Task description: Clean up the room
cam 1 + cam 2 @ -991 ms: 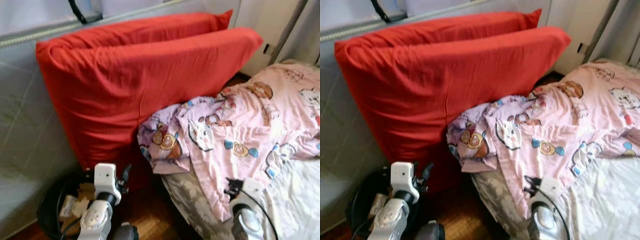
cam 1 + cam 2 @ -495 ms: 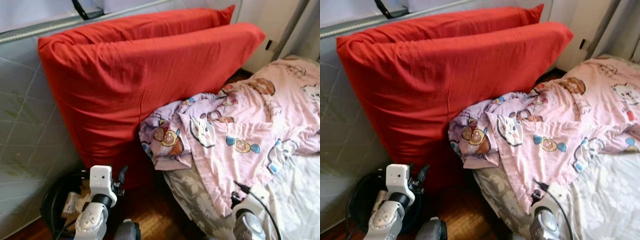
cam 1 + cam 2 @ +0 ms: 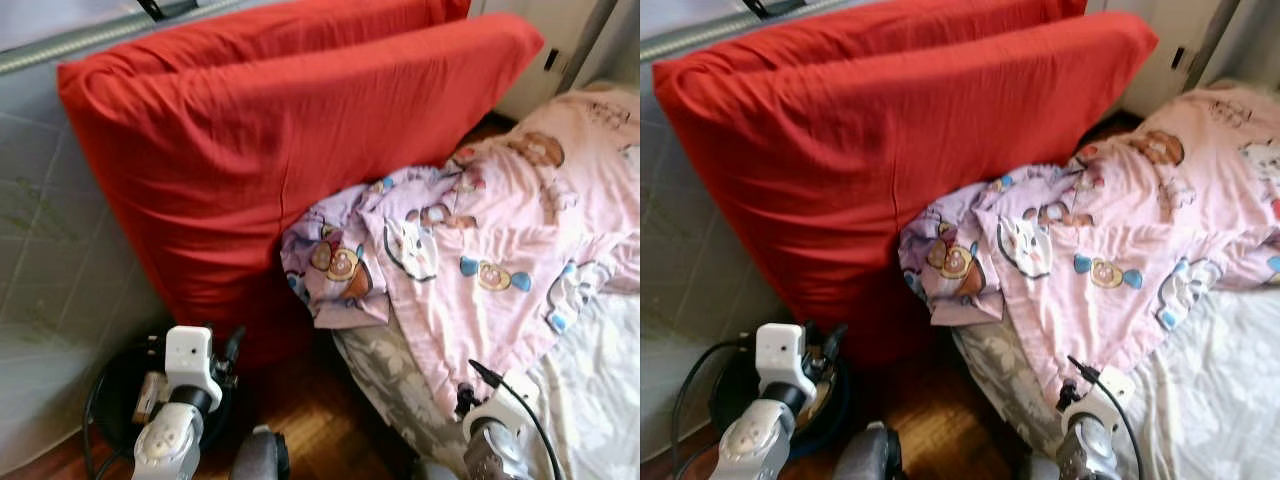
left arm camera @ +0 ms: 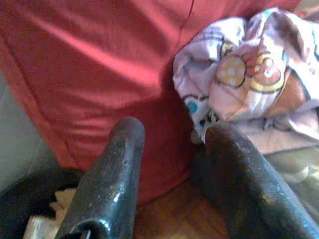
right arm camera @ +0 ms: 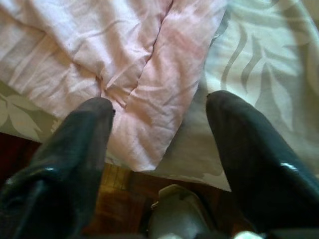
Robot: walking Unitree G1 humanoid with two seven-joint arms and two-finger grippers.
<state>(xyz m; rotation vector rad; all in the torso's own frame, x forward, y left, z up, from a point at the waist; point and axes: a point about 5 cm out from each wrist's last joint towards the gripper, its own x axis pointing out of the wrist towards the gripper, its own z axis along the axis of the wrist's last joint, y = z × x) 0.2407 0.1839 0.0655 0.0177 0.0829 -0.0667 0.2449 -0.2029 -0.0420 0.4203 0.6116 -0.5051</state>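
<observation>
Centrally, head views: red pillows (image 3: 270,150) fill upper frame, pink cartoon-print blanket (image 3: 480,240) at right over bed (image 3: 1230,400). Left wrist: left gripper (image 4: 172,149), fingers apart, before pillow, black bin (image 3: 120,395) lower left. Right wrist: right gripper (image 5: 159,112), fingers apart, above blanket edge

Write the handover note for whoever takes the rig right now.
Left end effector: open, empty, low beside the red cushions, above the black bin.
Right end effector: open, empty, over the hanging edge of the pink blanket.
The blanket lies crumpled on the bed, one corner bunched against the cushions.
Done: nothing visibly tidied.
Left: likely straighten the blanket and sort the cushions.
</observation>
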